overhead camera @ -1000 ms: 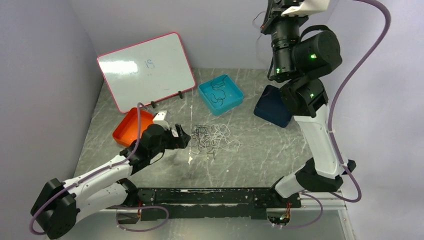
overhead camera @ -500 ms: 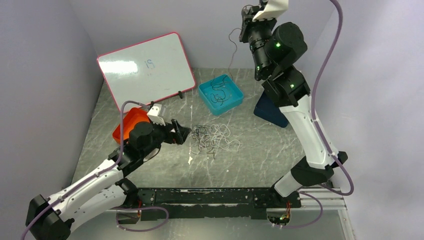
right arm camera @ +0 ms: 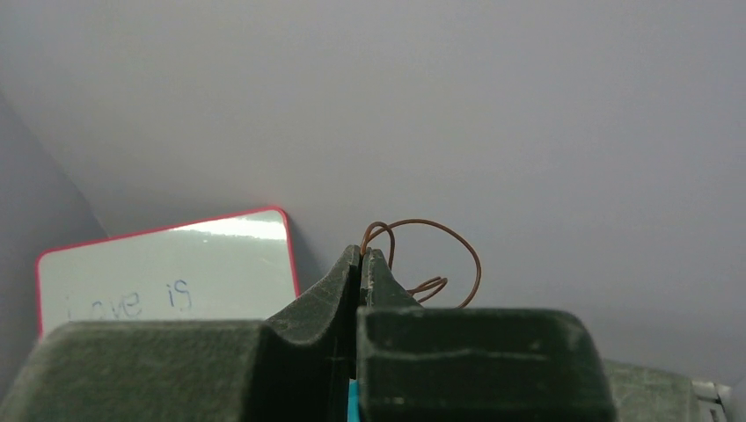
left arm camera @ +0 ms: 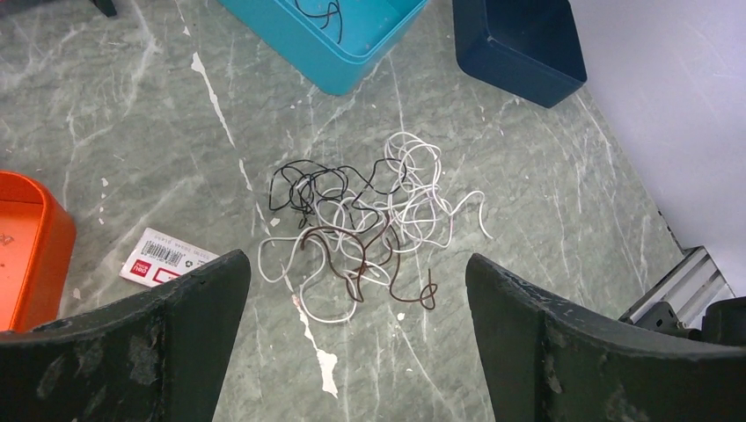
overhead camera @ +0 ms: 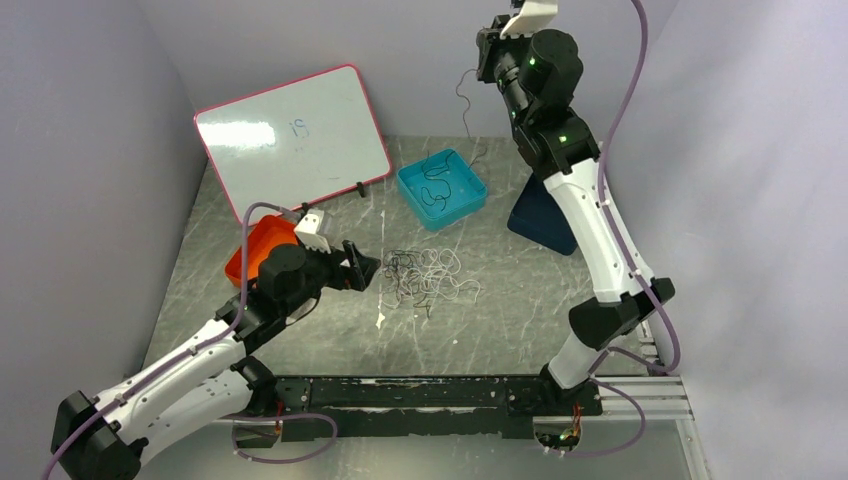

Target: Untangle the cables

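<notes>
The cables (left arm camera: 369, 229) lie in a loose tangle of white, black and brown strands on the tabletop (left arm camera: 545, 202), near the middle. The left gripper (overhead camera: 362, 265) hovers just left of the tangle with its jaws wide apart, holding nothing. The right gripper (right arm camera: 361, 262) is raised high near the back wall, jaws pressed together on a brown cable (right arm camera: 437, 223) that loops up from the fingertips; in the top view it dangles above the teal tray (left arm camera: 339, 66). A dark cable (overhead camera: 435, 187) lies in that tray. A navy tray (left arm camera: 519, 44) sits to its right, an orange tray (left arm camera: 31, 255) at the left, a barcode label (left arm camera: 167, 258) beside it
</notes>
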`<state>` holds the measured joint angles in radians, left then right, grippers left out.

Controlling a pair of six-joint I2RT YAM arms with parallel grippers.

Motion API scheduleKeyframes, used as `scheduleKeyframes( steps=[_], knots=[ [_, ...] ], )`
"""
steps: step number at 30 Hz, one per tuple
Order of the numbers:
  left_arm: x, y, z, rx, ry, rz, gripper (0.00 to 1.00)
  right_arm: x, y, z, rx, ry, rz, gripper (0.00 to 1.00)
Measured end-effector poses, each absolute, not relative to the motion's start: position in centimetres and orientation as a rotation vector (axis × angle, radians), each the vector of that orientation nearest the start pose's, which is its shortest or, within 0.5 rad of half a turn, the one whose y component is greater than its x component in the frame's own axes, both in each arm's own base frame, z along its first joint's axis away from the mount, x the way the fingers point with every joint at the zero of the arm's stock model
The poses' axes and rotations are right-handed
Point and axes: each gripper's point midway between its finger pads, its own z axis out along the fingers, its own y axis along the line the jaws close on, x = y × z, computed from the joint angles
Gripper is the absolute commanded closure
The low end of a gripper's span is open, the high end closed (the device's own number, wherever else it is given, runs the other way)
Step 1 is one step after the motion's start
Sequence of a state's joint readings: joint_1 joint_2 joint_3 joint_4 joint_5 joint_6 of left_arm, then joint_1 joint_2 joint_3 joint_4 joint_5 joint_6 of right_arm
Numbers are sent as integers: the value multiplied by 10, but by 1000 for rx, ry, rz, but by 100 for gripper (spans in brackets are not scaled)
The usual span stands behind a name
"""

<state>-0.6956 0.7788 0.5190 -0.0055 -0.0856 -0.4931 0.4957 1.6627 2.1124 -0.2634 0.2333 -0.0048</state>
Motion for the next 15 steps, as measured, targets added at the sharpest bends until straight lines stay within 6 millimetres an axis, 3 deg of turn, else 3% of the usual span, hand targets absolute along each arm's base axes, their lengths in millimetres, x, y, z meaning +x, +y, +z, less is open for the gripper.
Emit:
scheduleKeyframes(
  steps=[5, 15],
  knots=[
    [241, -207, 190, 132, 1908, -742, 3, 470, 194, 520, -164, 1427, 271, 100],
    [241, -207, 189, 132, 1911, -740, 3, 501, 213, 464, -224, 1534, 323, 100]
  ],
)
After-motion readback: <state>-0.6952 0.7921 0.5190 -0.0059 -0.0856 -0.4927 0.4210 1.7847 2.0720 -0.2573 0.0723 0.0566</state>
